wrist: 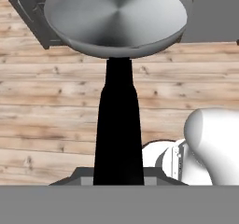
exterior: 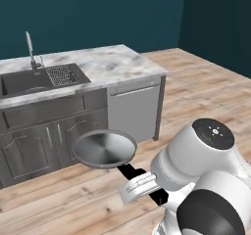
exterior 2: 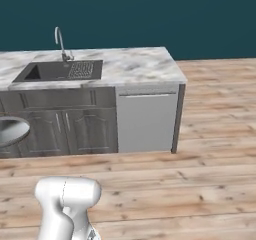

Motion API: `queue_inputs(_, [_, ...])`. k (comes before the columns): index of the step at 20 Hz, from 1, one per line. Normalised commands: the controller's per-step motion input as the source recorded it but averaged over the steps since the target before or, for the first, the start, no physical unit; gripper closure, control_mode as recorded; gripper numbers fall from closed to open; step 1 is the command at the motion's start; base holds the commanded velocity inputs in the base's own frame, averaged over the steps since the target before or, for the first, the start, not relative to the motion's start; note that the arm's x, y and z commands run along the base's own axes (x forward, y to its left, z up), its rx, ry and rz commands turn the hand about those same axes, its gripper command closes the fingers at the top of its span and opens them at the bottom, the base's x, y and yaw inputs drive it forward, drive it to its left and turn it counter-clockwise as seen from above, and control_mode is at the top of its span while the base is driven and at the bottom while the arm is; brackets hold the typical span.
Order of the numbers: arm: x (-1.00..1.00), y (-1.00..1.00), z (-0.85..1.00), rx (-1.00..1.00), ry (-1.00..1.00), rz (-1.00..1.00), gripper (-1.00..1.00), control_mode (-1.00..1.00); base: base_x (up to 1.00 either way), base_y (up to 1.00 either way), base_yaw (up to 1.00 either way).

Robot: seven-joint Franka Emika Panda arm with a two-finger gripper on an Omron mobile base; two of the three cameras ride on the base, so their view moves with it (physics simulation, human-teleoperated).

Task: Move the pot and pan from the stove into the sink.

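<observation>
While the claw (exterior: 128,171) grips the pan (exterior: 104,148) by its black handle above the floor, the carry needs lifting toward the sink (exterior: 39,78) at ten o'clock.

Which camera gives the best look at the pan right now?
The hand view: the pan spreads across its top with the black handle running down toward the camera. The left base view shows it whole but smaller, held above the floor; the right base view catches just its edge at the left border.
</observation>
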Motion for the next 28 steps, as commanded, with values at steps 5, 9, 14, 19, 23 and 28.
queue_inputs(5, [0.00, 0.00, 0.00, 0.00, 0.00, 0.00, 1.00, 1.00, 0.64, 0.20, 0.00])
queue_inputs(9, [0.00, 0.00, 0.00, 0.00, 0.00, 0.00, 1.00, 1.00, 0.66, 0.26, 0.00])
queue_inputs(14, [0.00, 0.00, 0.00, 0.00, 0.00, 0.00, 1.00, 1.00, 0.67, 0.31, 0.00])
queue_inputs(19, [0.00, 0.00, 0.00, 0.00, 0.00, 0.00, 1.00, 1.00, 0.59, 0.36, 0.00])
queue_inputs(23, [0.00, 0.00, 0.00, 0.00, 0.00, 0.00, 1.00, 1.00, 0.53, 0.35, 0.00])
queue_inputs(28, [0.00, 0.00, 0.00, 0.00, 0.00, 0.00, 1.00, 1.00, 0.49, 0.32, 0.00])
